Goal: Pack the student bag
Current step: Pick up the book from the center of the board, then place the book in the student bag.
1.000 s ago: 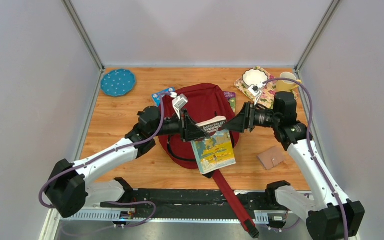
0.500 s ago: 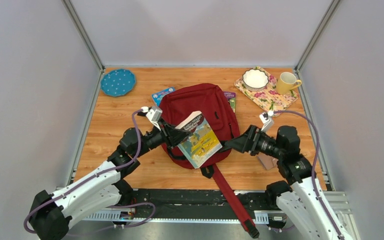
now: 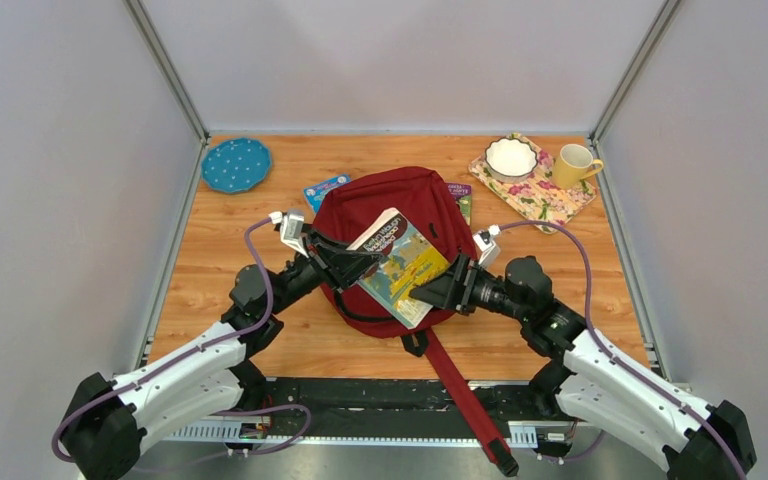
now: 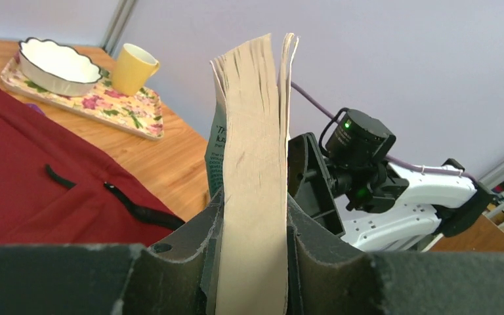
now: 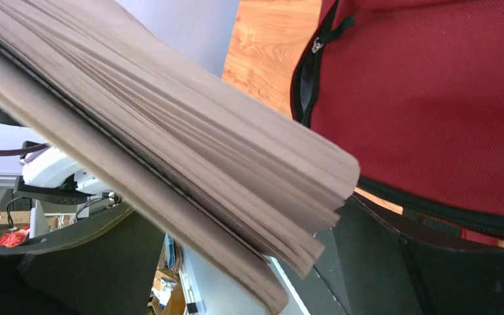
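**Overhead and wrist views, read from left to right.** At the far left corner of the table (image 3: pixel 210 260) a blue dotted plate (image 3: pixel 235 165) lies close to the left wall, well apart from everything else. The wood nearer to us along that edge is bare up to the left arm.

The left gripper (image 3: pixel 358 262) is clamped on a paperback book (image 3: pixel 400 265). In its wrist view we see both fingers pressed against the covers, with the page edges standing upright between them. The book hangs tilted over the student bag (image 3: pixel 400 195), which lies flat at mid-table. Its rounded top points to the far edge, and one strap (image 3: pixel 460 395) trails over the near edge and across the base rail. A blue booklet (image 3: pixel 322 188) shows at the bag's left edge and a green one (image 3: pixel 463 203) at its right edge.

The right gripper (image 3: pixel 422 294) meets the book's near right corner with its fingers (image 5: pixel 400 262) spread — one on either side of the corner, with a gap below the lower cover. Past the pages, its wrist view shows the bag's black zipper (image 5: pixel 312 72) and a wedge of bare wood beyond.

Right of the bag a brown wallet lies on the wood, hidden under the right arm. At the far right corner a floral tray (image 3: pixel 545 200) carries a scalloped white bowl (image 3: pixel 510 157), with a yellow mug (image 3: pixel 572 163) beside it — both close to the wall.
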Motion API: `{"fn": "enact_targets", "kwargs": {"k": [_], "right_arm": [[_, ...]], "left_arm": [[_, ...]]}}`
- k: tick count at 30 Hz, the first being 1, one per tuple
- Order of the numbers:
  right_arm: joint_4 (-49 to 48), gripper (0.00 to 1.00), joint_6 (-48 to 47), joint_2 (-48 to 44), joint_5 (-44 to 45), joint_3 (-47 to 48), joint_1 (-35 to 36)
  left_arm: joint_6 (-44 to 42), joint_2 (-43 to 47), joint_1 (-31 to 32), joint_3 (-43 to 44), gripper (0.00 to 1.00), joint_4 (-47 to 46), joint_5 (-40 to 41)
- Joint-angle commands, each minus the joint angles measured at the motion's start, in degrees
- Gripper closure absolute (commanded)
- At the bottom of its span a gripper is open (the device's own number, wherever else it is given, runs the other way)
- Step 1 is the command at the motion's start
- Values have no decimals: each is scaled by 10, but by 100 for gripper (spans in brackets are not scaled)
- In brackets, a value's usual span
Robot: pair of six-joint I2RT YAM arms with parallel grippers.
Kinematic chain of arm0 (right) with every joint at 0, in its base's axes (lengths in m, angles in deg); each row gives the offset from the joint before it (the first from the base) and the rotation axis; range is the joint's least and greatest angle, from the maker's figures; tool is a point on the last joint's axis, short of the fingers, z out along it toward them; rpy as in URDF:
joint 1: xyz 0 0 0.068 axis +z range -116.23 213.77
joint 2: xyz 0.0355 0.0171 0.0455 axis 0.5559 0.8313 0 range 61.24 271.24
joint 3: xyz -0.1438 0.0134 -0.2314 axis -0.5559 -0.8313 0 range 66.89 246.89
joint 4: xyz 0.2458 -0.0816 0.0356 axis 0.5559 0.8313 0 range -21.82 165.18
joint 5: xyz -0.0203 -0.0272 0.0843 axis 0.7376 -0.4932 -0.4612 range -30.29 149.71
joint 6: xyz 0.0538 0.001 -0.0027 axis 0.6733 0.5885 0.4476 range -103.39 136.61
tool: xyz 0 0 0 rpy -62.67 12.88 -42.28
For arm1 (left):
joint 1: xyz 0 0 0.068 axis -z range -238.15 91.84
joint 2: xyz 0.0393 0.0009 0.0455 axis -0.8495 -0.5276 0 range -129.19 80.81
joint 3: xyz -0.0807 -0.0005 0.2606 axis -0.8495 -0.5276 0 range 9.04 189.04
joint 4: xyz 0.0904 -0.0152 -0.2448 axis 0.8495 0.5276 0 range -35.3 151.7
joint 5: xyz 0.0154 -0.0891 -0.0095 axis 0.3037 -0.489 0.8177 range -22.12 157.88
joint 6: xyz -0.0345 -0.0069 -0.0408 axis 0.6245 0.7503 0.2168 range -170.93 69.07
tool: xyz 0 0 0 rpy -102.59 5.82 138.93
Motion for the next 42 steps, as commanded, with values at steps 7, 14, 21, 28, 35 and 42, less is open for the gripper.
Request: {"fn": "enact_targets", "kwargs": {"k": [7, 14, 21, 28, 35, 42], "right_arm": [[-203, 12, 16, 7, 8, -4, 3], [-268, 52, 45, -23, 1, -28, 2], [-202, 100, 32, -86, 45, -26, 3], [38, 100, -47, -181, 197, 33, 2], [216, 100, -89, -283, 376, 75, 3], [349, 100, -115, -320, 503, 140, 2]], "left_arm": [[84, -9, -6, -1, 100, -173, -31], [123, -27, -20, -17, 100, -225, -34], [88, -13, -25, -8, 85, -116, -23], [-110, 24, -25, 85, 29, 283, 63], [-293, -56, -1, 165, 27, 467, 19], [-451, -177, 114, 228, 25, 514, -3]]}}
